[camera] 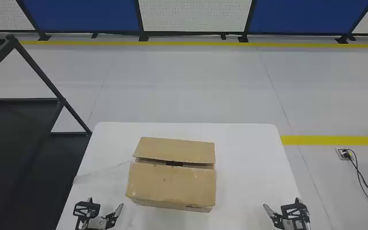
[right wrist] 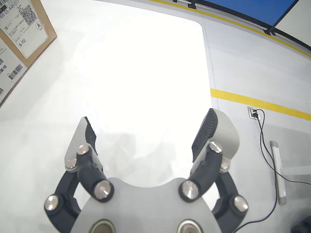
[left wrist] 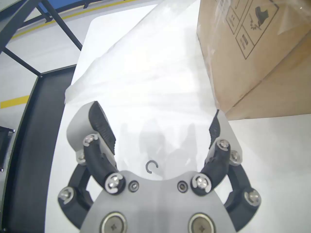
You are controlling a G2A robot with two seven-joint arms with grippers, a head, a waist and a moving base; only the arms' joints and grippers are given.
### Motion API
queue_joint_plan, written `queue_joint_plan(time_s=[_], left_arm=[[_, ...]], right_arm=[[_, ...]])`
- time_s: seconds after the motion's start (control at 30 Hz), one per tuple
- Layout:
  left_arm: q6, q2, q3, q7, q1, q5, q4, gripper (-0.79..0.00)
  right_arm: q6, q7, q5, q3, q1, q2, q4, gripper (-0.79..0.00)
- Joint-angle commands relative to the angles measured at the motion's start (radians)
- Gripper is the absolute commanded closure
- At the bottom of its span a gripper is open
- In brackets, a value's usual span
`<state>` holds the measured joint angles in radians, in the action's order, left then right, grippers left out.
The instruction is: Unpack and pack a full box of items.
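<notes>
The left gripper [left wrist: 155, 120] is wide open. Its two fingers [left wrist: 100, 122] stand far apart with nothing held between them. It hangs low over the white table [left wrist: 267, 146], near the table's front edge. The brown cardboard box [left wrist: 255, 49] sits on the table just ahead of this gripper, on the side where the other gripper is. A sheet of clear plastic [left wrist: 150, 73] comes down from the box's top corner and spreads over the table right in front of the open fingers. I cannot tell if the plastic touches a fingertip.

The right gripper [right wrist: 148, 127] is wide open too and holds nothing. The box is ahead of it, off toward the left gripper and well apart from it. White labels [right wrist: 24, 25] are stuck on the box side that faces this gripper.

From above, the box's top flaps [camera: 174, 153] are folded down, with a small dark gap where they meet.
</notes>
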<state>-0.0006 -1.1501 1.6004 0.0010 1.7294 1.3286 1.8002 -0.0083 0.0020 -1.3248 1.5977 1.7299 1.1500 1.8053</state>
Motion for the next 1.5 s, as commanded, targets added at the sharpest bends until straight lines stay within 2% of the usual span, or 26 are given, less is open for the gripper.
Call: queue_joint_plan(time_s=[0.0,0.2,0.33,0.4,0.47,0.77,0.9,1.0,1.1,1.23,1.33,1.37,1.47], left_arm=[[-0.016,0.000,0.005,0.010,-0.003,-0.014,0.002,-0.785],[-0.081,0.003,0.054,0.059,-0.004,-0.043,0.020,-0.785],[-0.159,0.008,0.099,0.074,-0.011,-0.074,0.044,-0.785],[-0.219,0.010,0.115,0.085,-0.007,-0.109,0.055,-0.785],[-0.332,0.013,0.138,0.055,0.002,-0.219,0.061,-0.785],[-0.332,0.013,0.138,0.055,0.002,-0.219,0.061,-0.785],[-0.339,0.012,0.133,0.036,-0.013,-0.265,0.068,-0.785],[-0.355,0.011,0.142,0.012,-0.035,-0.357,0.085,-0.785],[-0.377,0.012,0.168,-0.043,-0.058,-0.487,0.088,-0.785],[-0.409,0.017,0.207,-0.126,-0.102,-0.609,0.078,-0.785],[-0.465,0.024,0.219,-0.229,-0.126,-0.725,0.070,-0.785],[-0.475,0.027,0.231,-0.265,-0.134,-0.760,0.066,-0.785],[-0.475,0.027,0.231,-0.265,-0.134,-0.760,0.066,-0.785]], right_arm=[[-0.053,0.014,0.026,0.000,-0.001,-0.001,0.017,-0.785],[-0.188,0.089,0.144,0.037,-0.004,-0.005,0.110,-0.785],[-0.312,0.190,0.299,0.055,-0.016,-0.010,0.177,-0.785],[-0.357,0.259,0.409,0.061,-0.030,-0.012,0.195,-0.785],[-0.387,0.367,0.532,0.071,-0.049,-0.015,0.212,-0.785],[-0.387,0.367,0.532,0.071,-0.049,-0.015,0.212,-0.785],[-0.423,0.365,0.602,0.040,-0.070,-0.014,0.193,-0.785],[-0.508,0.396,0.715,-0.003,-0.114,-0.015,0.198,-0.785],[-0.545,0.470,0.879,-0.034,-0.166,-0.017,0.182,-0.785],[-0.502,0.598,1.092,-0.079,-0.285,-0.020,0.122,-0.785],[-0.468,0.683,1.235,-0.125,-0.376,-0.020,0.060,-0.785],[-0.464,0.692,1.238,-0.126,-0.386,-0.020,0.054,-0.785],[-0.464,0.692,1.238,-0.126,-0.386,-0.020,0.054,-0.785]])
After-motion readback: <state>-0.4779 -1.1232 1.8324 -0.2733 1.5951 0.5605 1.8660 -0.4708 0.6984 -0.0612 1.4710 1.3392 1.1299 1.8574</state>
